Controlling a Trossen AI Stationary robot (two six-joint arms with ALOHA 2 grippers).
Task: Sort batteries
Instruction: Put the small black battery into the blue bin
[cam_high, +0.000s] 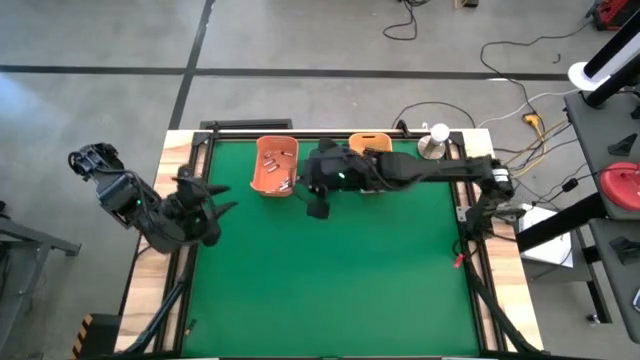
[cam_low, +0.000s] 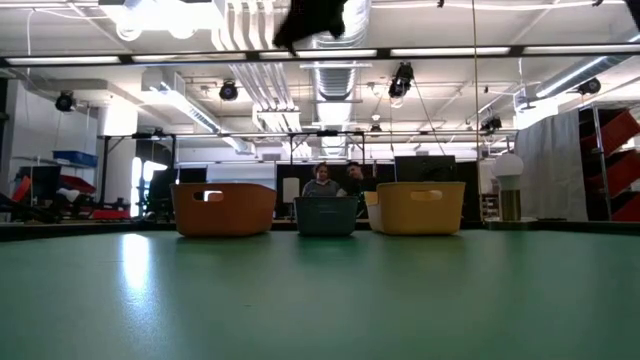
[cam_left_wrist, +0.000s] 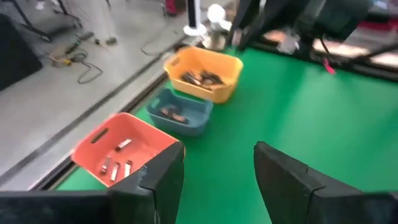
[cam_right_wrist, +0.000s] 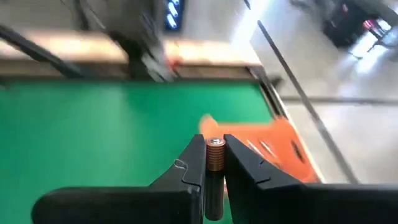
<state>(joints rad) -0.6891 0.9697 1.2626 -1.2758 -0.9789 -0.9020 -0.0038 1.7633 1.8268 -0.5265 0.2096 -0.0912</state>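
The green tabletop (cam_high: 330, 270) carries three bins along its far edge: an orange bin (cam_high: 276, 166), a blue-grey bin (cam_left_wrist: 180, 112) mostly hidden under the right arm in the high view, and a yellow bin (cam_high: 370, 145). All three already hold batteries. The right gripper (cam_right_wrist: 215, 155) hangs just beside the orange bin, fingers pinched on a coppery-ended battery (cam_right_wrist: 215, 153) held end-up, probably for a clean drop into the blue-grey bin. The left gripper (cam_left_wrist: 217, 180) waits near the tabletop's left edge, fingers wide and holding nothing, likely parked clear of the bins.
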